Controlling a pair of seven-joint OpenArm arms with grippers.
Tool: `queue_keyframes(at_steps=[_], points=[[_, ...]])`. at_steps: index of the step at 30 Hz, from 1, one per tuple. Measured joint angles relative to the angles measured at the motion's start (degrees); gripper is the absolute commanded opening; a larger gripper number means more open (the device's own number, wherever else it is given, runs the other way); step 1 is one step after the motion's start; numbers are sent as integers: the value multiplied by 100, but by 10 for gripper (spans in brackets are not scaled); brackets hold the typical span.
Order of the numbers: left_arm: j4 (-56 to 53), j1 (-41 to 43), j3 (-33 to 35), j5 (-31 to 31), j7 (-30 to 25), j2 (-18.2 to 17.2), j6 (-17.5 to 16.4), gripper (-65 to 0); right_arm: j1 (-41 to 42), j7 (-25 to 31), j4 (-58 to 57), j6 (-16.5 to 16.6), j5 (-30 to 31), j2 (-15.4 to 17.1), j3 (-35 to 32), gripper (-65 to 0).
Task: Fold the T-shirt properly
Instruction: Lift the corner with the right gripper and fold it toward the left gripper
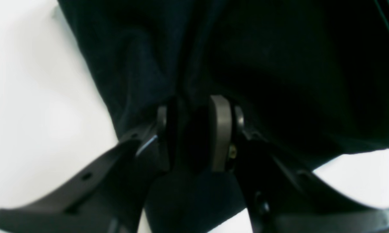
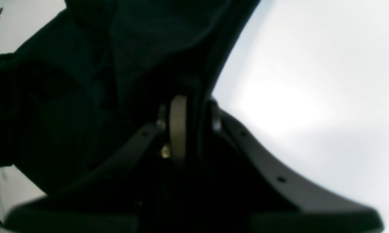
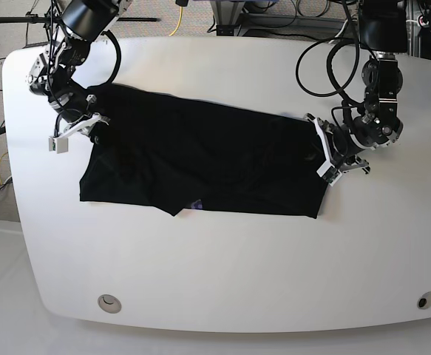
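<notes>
We see black T-shirt (image 3: 208, 159) lying spread across white table (image 3: 237, 281). Left gripper (image 1: 194, 136) pinches shirt's edge, cloth squeezed between its jaws. Right gripper (image 2: 191, 129) clamps shirt's other end, cloth caught between its jaws too. Small purple mark shows at shirt's near edge. Cables hang behind table.

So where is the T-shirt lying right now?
In the base view, the T-shirt is spread across the white table's middle, stretched between the right gripper and left gripper.
</notes>
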Motion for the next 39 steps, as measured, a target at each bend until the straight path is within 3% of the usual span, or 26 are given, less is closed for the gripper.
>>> queue_keyframes(at_steps=[6, 14, 28, 39], points=[[0, 17, 7, -2, 2, 24, 0, -493, -81, -260, 326, -136, 98, -42, 4, -567], [0, 59, 4, 0, 44, 13, -2, -493, -57, -382, 984, -31, 181, -181, -55, -591], [0, 74, -83, 37, 42, 39, 0, -493, -129, -533, 1867, 2, 129, -306, -739, -607], [0, 83, -127, 90, 85, -7, 2, -494, -48, -1252, 2026, 46, 164, -595, -1169, -626]])
